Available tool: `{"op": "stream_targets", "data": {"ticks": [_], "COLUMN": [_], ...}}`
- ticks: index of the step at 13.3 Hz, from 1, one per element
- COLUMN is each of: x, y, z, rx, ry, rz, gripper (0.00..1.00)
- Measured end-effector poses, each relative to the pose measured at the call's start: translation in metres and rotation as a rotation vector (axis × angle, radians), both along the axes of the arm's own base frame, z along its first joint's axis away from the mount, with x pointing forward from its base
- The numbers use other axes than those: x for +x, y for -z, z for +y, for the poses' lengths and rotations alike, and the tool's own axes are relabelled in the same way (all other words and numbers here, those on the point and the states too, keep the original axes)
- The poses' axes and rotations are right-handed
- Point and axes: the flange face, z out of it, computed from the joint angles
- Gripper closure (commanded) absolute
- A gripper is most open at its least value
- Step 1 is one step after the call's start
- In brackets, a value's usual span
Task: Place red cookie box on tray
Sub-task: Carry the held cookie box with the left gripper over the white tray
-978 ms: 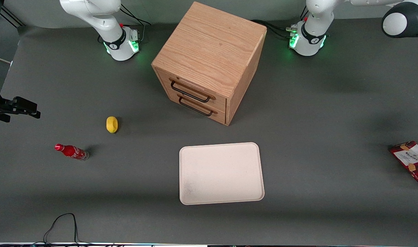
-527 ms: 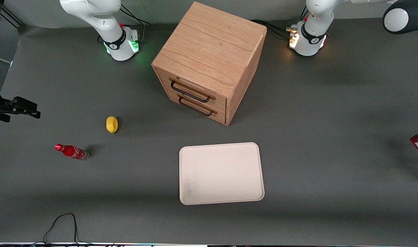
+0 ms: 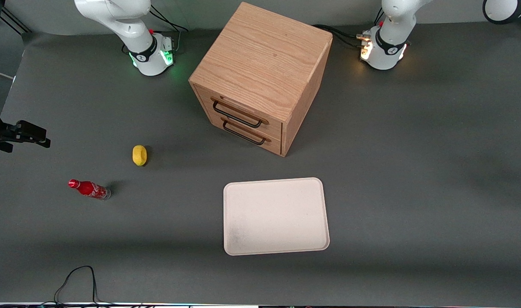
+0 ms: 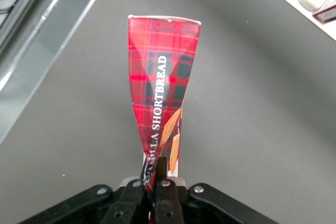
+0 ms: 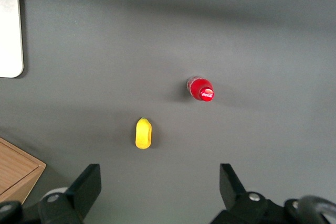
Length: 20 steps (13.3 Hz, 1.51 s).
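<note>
Nearest the front camera, a loose black cable curls at the desk's near edge. A little farther in lies the tray, flat on the desk, with nothing on it and a grey smudge at 1 near corner. Toward the parked arm's end of the desk, a small red soda bottle lies farther from the camera than the tray's middle. A yellow lemon-like object lies farther again. The wooden cabinet with 2 drawers, both closed, stands farther than the tray and is turned at an angle.

The red cookie box does not show in the front view at all. The wrist view shows it raised off the desk. The gripper has its jaws clenched on 1 narrow end, and the cardboard looks squeezed where they bite. The box's long body hangs away from the wrist over bare desk. Since neither appears in the front view, I judge that box and gripper are off past the working arm's end of that view, well apart from the tray.

By my reading, the pickup is done. The carry to the tray, the lowering and the release are all left.

The desk has a plain dark grey matte covering. The wrist view shows its edge, and past the edge a paler floor and a few indistinct pale objects.
</note>
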Motion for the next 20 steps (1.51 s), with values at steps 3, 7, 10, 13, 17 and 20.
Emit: {"op": "stream_targets", "data": {"ticks": [3,7,10,13,17,20], "x": [-0.002,0.020,0.053,0.069,0.058,0.050], "y": [-0.013,-0.026,-0.031,-0.029,-0.026,-0.012], "z": [-0.010,-0.099,-0.229,-0.375,-0.519,-0.603], "rx": [-0.004,-0.056,-0.066,-0.050,-0.034,-0.028], "ry": [0.055,0.302,0.478,0.522,0.578,0.535], "rz": [-0.002,0.075,0.123,0.139,0.140,0.089], "gripper": [1.00,1.00,1.00,1.00,1.00,1.00]}}
